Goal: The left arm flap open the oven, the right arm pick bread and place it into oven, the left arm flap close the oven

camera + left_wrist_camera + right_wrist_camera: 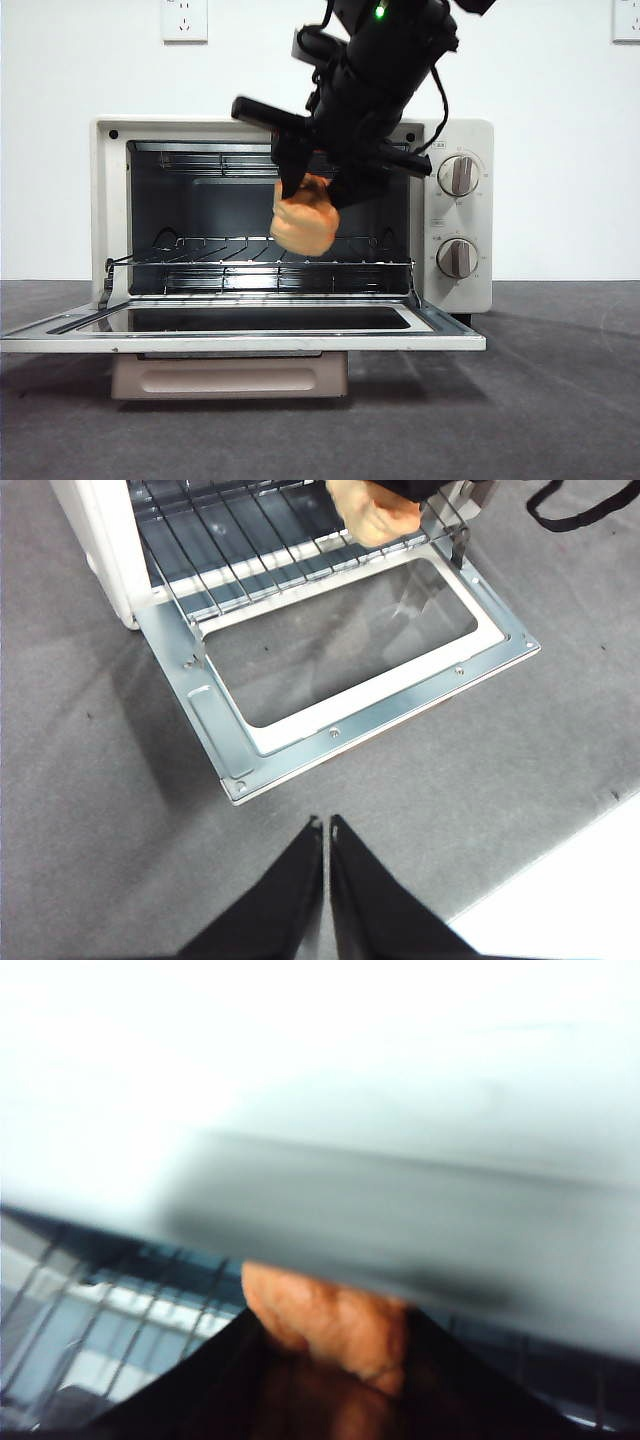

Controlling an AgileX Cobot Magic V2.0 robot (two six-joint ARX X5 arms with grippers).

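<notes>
**A:** Where is the bread (303, 222) at this point?

**B:** Pinched between the jaws of the right gripper (312, 192), hanging in the mouth of the oven (110, 200), above the wire rack (220, 265) and a little right of its middle. It doesn't touch the rack yet.

**A:** And the door?

**B:** The door (240, 340) lies flat, fully dropped, its front edge toward us. The bread hangs straight below the gripper, long axis roughly upright, so as I judge it the move ahead is inward and down onto the rack.

**A:** Does the right wrist view confirm the depth?

**B:** It's blurred; I'd only say the bread seems to be over the rack's front edge rather than deep inside.

**A:** The other arm?

**B:** The left gripper (325, 825) waits off the door's front corner, well clear, jaws pressed together and empty. It's the nearer one to the door's front edge for the closing.
</notes>
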